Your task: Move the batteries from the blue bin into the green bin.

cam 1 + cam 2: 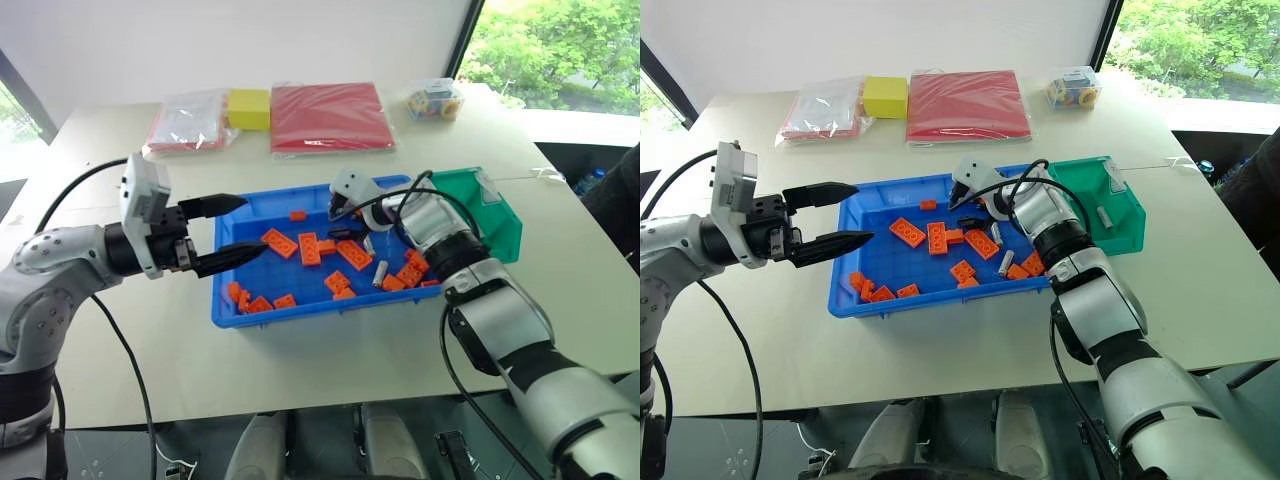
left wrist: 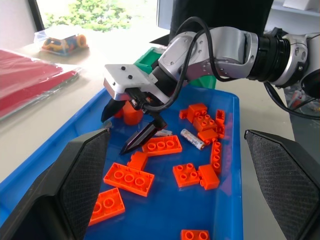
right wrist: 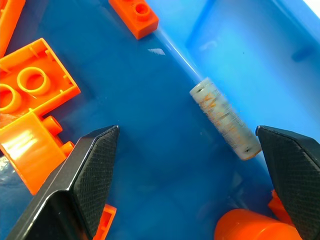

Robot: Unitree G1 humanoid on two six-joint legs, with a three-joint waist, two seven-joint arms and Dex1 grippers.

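The blue bin (image 1: 300, 312) sits mid-table with orange bricks scattered in it. Three batteries lie on its floor. One battery (image 3: 225, 118) rests between the fingertips of my open right gripper (image 1: 340, 222), which hangs low over the bin's far right part with nothing in it. The other two batteries lie a little further right among the bricks. The green bin (image 1: 503, 228) stands against the blue bin's right end, with a silver cylinder (image 1: 1104, 217) inside. My left gripper (image 1: 255, 224) is open and empty, level above the blue bin's left end.
Orange bricks (image 1: 310, 247) lie around the batteries. At the table's far side are a red folder (image 1: 330, 115), a yellow block (image 1: 250, 108), a plastic bag (image 1: 188, 122) and a clear box of toys (image 1: 435, 100). A person's dark sleeve (image 1: 615, 200) shows at the right edge.
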